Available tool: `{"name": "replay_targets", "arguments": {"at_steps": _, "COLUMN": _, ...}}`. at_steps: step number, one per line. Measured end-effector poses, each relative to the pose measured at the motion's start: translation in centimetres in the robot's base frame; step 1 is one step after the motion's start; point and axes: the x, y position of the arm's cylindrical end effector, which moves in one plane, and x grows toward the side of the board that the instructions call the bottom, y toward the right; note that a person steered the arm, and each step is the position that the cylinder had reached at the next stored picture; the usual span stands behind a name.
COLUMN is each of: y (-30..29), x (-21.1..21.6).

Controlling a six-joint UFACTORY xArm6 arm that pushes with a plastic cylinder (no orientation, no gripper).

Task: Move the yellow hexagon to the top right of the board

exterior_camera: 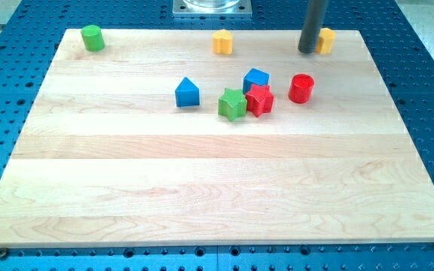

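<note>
A yellow block [326, 40], which looks like the hexagon, sits near the board's top right corner. My dark rod partly hides its left side. My tip [307, 50] rests on the board against that left side. A second yellow block [222, 42], with a lumpier outline, sits at the top edge near the middle, well to the left of my tip.
On the wooden board [202, 188], a green cylinder [92, 38] stands at the top left. A blue triangle [187, 92], a blue block [256, 78], a green star [232, 104], a red star [260, 99] and a red cylinder [301, 88] cluster below my tip.
</note>
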Motion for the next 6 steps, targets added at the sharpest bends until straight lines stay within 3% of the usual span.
{"name": "replay_targets", "arguments": {"at_steps": 6, "y": 1.7, "x": 3.5}}
